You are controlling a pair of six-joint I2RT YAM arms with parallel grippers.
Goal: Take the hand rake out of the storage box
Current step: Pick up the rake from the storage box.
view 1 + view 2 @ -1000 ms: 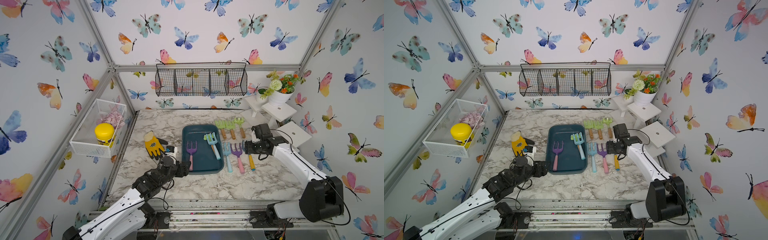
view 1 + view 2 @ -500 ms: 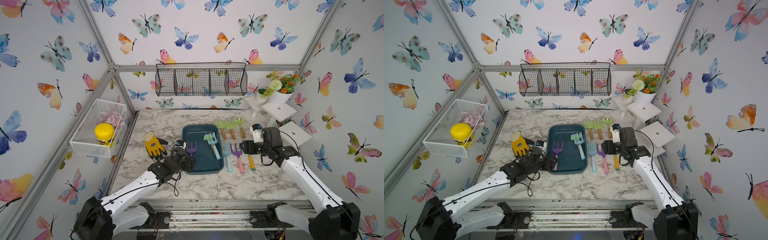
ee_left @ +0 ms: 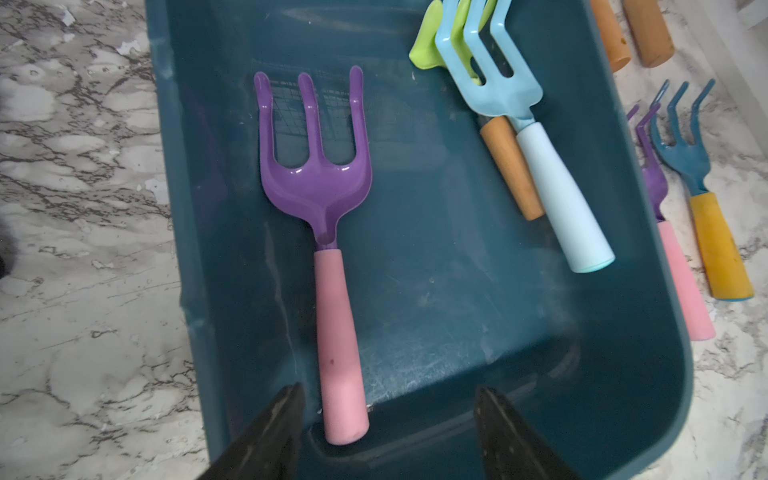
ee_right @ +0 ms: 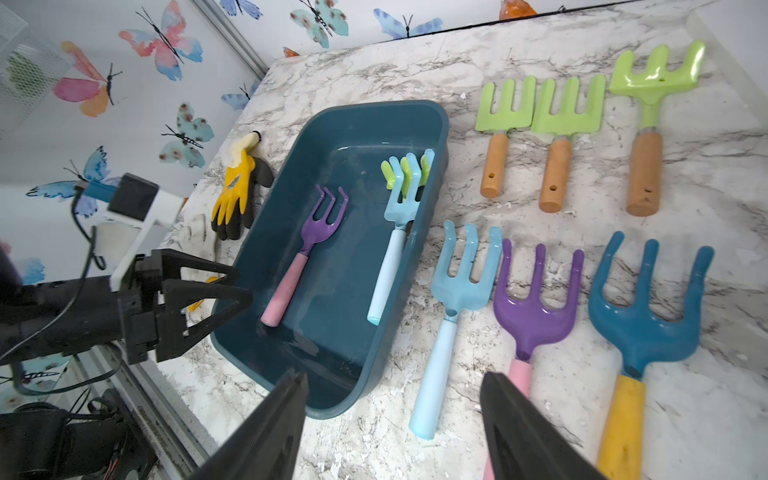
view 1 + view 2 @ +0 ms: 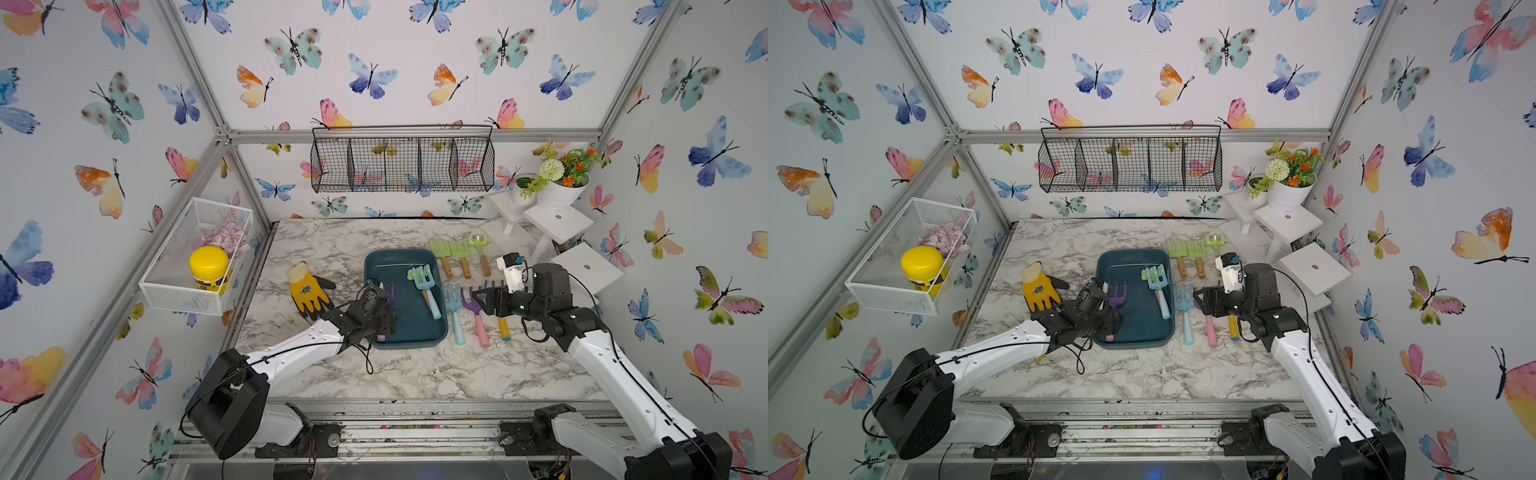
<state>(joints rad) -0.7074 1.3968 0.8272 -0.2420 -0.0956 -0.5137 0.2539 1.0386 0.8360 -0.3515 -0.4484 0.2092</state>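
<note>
The storage box (image 5: 409, 326) sits in the middle of the marble table (image 5: 415, 374). The purple hand rake (image 3: 328, 232) has a pink handle. It lies flat on the floor of the box, on the left side, with its prongs toward the back wall and its handle toward the robot. The left gripper (image 3: 389, 388) hangs over the near end of the box with its jaws wide apart. In the left wrist view the end of the pink handle shows between the two fingers (image 3: 278, 428), closer to one than to the other. They do not squeeze it. On the right side of the box lies a light blue rake (image 3: 540, 166). It rests on top of a green rake (image 3: 424, 54) with a wooden handle. The right gripper (image 4: 392, 374) floats over the table just beside the right wall of the box. Its jaws are wide apart too, and it holds nothing. Near it a second light blue rake (image 4: 453, 299), a second purple rake (image 4: 536, 307) and a dark blue rake (image 4: 648, 324) lie side by side on the table. A yellow glove (image 5: 309, 291) lies just beside the box on its left.
</note>
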